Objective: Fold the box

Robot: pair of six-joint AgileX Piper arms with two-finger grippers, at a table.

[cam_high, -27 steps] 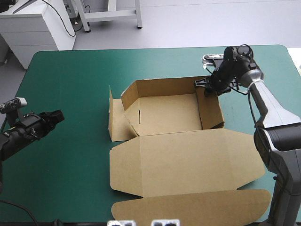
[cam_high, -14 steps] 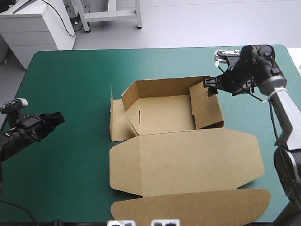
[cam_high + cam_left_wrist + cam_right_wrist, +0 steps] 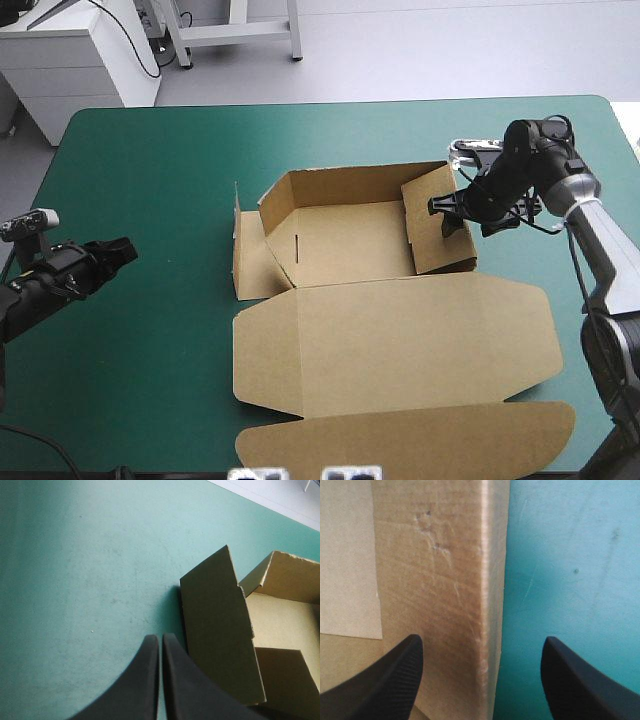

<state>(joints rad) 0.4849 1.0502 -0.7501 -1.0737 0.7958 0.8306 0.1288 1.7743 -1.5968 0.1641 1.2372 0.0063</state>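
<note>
At the right of the high view, the right tool [image 3: 449, 214] is down at the right end wall [image 3: 440, 230] of the box [image 3: 345, 240], fingers spread wide and gripping nothing. Its own wrist view makes that obvious. It straddles the wall's folded outer edge, one black finger over brown board and the other over the bare teal-green worktop [image 3: 570, 555].

So the wall lies dead ahead, between the fingers, and its long axis runs straight away from the tool (top-to-bottom in the high view). My guess is the next move is pressing or tucking that wall in. This arm is plainly the nearer one for it.

The left tool [image 3: 118, 251] is way over at middle left of the frame, well apart from the box, fingers closed into one point and empty. Its view catches what the right wrist can't: the left flap [image 3: 217, 635] standing up off the cover, not tucked.

Only the high view shows the whole layout. The tray part is mid-worktop, and the big lid [image 3: 400, 340] lies flat toward the bottom of the frame.
</note>
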